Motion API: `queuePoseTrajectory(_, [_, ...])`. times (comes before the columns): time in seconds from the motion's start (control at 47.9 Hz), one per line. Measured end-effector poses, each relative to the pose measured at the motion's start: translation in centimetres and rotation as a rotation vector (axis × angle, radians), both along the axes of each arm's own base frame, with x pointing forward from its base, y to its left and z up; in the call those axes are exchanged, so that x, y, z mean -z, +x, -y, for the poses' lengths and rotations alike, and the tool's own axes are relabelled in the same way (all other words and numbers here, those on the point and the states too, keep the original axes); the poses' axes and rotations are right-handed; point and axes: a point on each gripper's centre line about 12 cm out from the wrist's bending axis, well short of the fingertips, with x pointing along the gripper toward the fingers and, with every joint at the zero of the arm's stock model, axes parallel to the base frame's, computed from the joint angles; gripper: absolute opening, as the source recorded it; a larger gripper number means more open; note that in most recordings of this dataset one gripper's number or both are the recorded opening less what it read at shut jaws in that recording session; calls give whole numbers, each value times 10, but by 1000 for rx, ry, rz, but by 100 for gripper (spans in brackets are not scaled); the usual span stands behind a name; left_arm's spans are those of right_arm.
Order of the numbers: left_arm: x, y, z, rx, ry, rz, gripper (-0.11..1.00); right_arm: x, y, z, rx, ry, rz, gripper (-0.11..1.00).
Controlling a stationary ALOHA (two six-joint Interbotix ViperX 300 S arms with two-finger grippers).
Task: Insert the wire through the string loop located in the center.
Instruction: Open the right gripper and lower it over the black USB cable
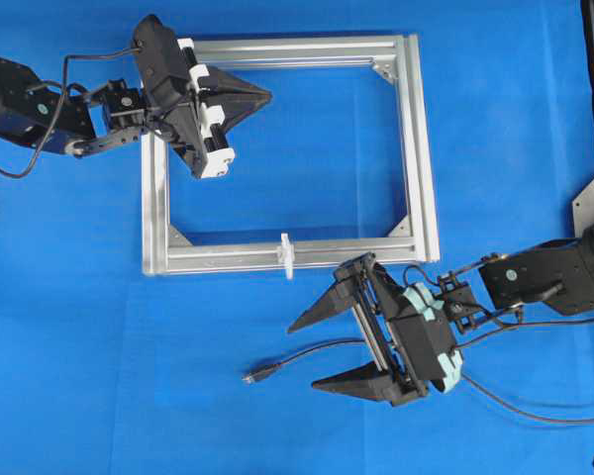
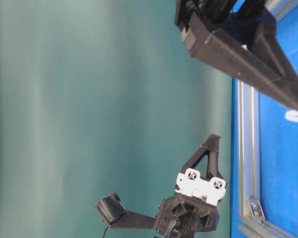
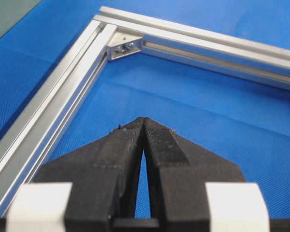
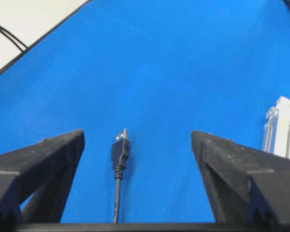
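While the left tool (image 1: pixel 262 96) sits pinched tight with nothing in it, the right tool (image 1: pixel 305 354) stands wide apart and holds nothing. No words or brand names can be read on anything. On the blue table (image 1: pixel 79 346) lies a silver frame (image 1: pixel 422 148), shaped like a box with a bare middle. Seen from above, the left tool is at about 11 o'clock, over the frame's top left corner, with its tip pointing toward 3 o'clock. The string loop (image 1: pixel 287 254) is small and white, and it is tied on the frame's bottom bar, near 6 o'clock of the frame. The wire (image 1: pixel 307 354) is thin and black and rests flat on the table at about 5 o'clock, below the frame. Its little plug end (image 1: pixel 249 377) points toward 9 o'clock. In the right wrist view the plug (image 4: pixel 120 151) lies between the two black fingers (image 4: pixel 43 159), touching neither. More black cables (image 1: pixel 535 411) trail from the right arm at 4 o'clock. Nothing stands between the plug and the loop.
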Motion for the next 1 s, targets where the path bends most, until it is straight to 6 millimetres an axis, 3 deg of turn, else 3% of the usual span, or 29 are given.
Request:
queuePoseTrajectory(0.188, [0, 0, 0, 0, -1, -1, 0, 3, 4, -1, 11, -1, -30, 88])
queuePoseTrajectory(0.752, [0, 0, 0, 0, 0, 0, 0, 61, 20, -4, 49, 15, -190, 87])
queuePoseTrajectory(1.003, [0, 0, 0, 0, -1, -3, 0, 70, 20, -4, 60, 15, -212, 87])
